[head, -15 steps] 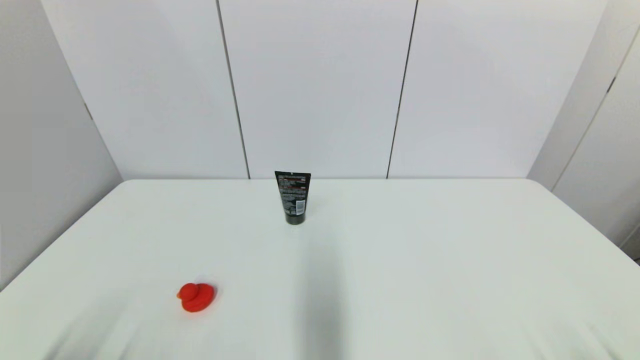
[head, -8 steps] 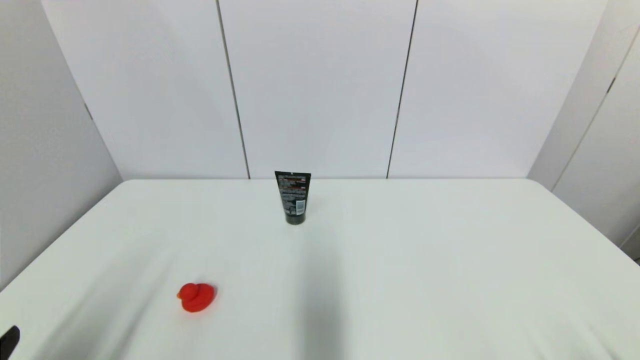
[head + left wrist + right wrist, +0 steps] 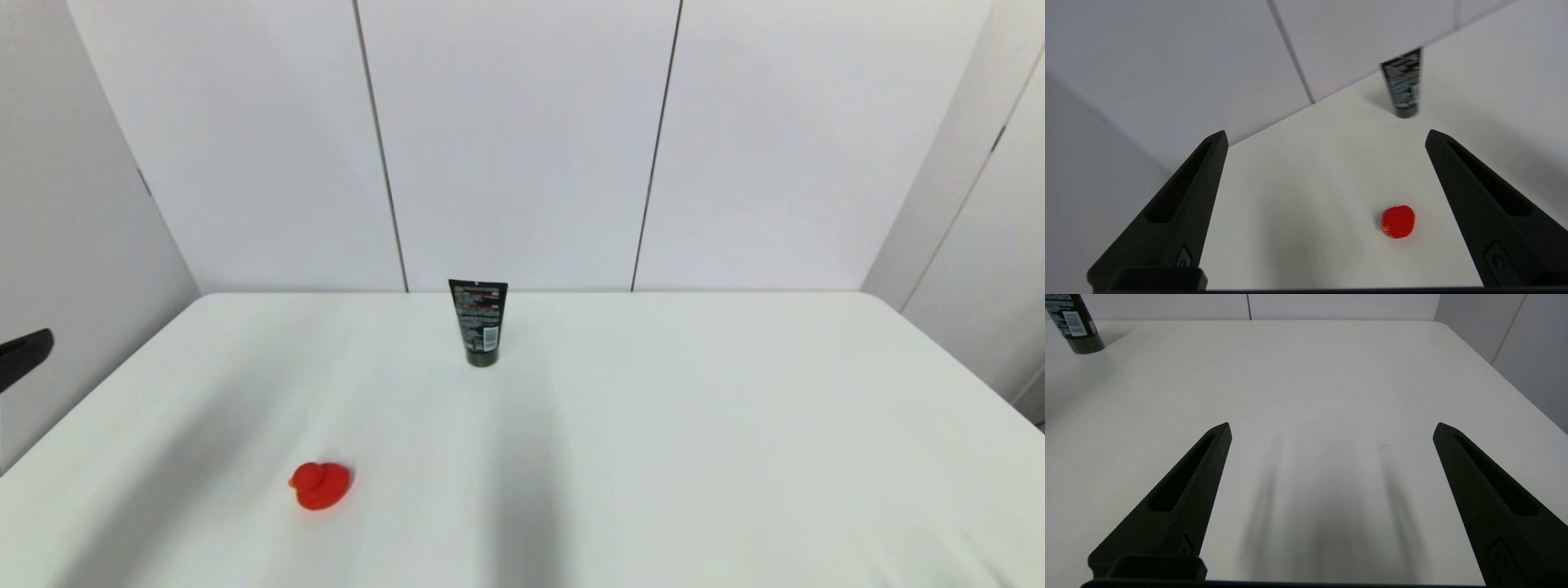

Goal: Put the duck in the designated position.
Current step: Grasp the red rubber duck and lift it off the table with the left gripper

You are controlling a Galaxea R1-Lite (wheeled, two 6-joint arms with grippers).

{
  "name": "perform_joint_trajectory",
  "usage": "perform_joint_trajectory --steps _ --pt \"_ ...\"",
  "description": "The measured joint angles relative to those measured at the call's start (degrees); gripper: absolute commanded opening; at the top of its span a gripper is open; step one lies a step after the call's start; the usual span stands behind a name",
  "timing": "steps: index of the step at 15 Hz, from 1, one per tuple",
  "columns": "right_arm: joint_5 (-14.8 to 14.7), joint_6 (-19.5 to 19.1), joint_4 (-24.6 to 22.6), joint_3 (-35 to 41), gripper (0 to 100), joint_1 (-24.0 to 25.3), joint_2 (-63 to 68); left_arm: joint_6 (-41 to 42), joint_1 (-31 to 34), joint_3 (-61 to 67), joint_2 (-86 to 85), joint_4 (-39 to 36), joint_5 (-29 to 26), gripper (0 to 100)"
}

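One tool on the move, duck untouched.
Your left tool (image 3: 1325, 134) has risen at the surface's (image 3: 653, 457) left edge, fingers spread wide and empty; the duck (image 3: 320, 485) sits front-left, so you're only approaching.

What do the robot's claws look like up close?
Each gripper, left and right, has two long matte black fingers tapering to a point, wedge-shaped, with a sunken slot along each and a small round mark near the base. No cables show.
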Motion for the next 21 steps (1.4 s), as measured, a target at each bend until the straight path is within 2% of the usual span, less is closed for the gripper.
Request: perform_joint_trajectory --steps 5,10,14,17,21 --pt "0.0 0.05 -0.02 0.0 100 0.0 0.0 12.76 0.39 -5.27 11.5 5.68 -16.68 100" --pt "0.0 0.02 0.0 0.0 100 0.0 0.0 31.56 2.52 -5.84 19.85 14.8 -25.55 100" --pt "0.0 0.02 0.0 0.0 100 0.0 0.0 45.9 3.88 -5.84 25.33 22.83 -26.64 100" --pt "0.0 0.02 0.0 0.0 100 0.0 0.0 54.39 4.43 -5.51 29.64 24.31 -26.47 100" --pt "0.0 0.02 0.0 0.0 100 0.0 0.0 60.06 4.45 -5.44 34.18 30.29 -22.72 100"
